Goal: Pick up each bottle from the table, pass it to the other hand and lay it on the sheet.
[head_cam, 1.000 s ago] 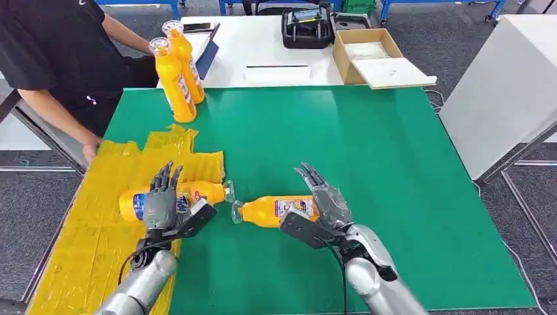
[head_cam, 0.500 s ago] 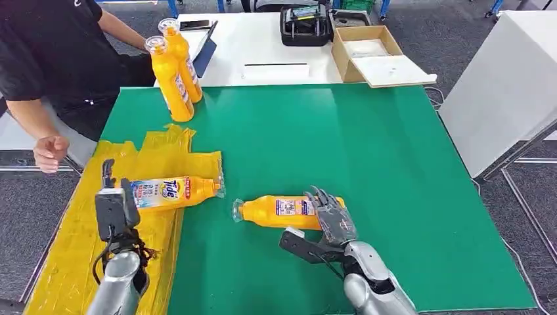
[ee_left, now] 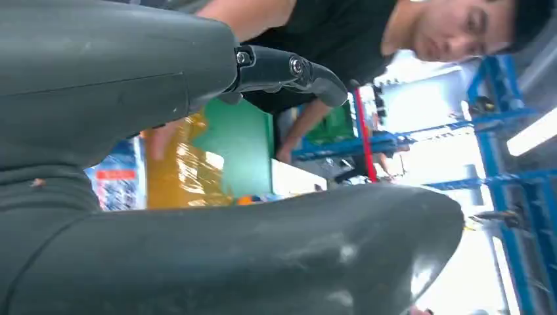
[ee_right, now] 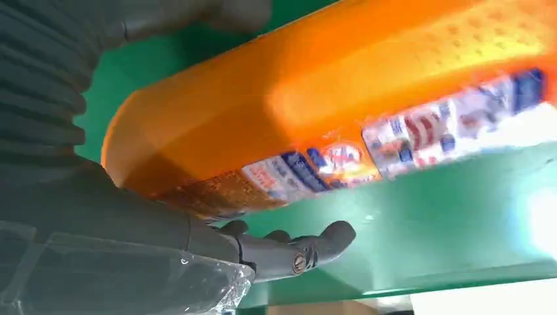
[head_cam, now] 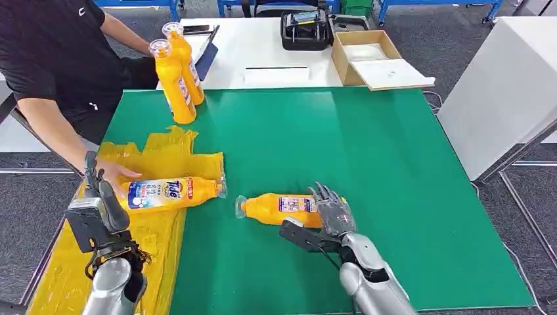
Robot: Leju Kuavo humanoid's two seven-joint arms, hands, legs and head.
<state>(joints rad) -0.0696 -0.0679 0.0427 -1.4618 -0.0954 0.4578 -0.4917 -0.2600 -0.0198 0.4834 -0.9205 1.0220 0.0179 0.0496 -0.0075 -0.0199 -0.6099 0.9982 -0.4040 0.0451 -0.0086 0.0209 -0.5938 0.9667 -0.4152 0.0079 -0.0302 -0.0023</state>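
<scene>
Green matting covers the bench (head_cam: 394,170), with a yellow sheet (head_cam: 167,154) spread at the left of the frame. At lower centre a yellow bottle (head_cam: 279,209) lies on its side on the green, cap toward the sheet; the right hand (head_cam: 332,213) now rests at its base end, fingers (ee_right: 295,252) still extended across the body, having closed in over the last second, though a firm grip cannot be confirmed. A second, labelled bottle (head_cam: 172,192) lies on the sheet at centre left. The left hand (head_cam: 98,203), which lay over it a second ago, has drawn back to the lower left, released and holding nothing. A person's hand (head_cam: 118,174) now touches that bottle. Two upright bottles (head_cam: 177,72) wait at upper left. Judged: one bottle delivered, the next pick starting.
</scene>
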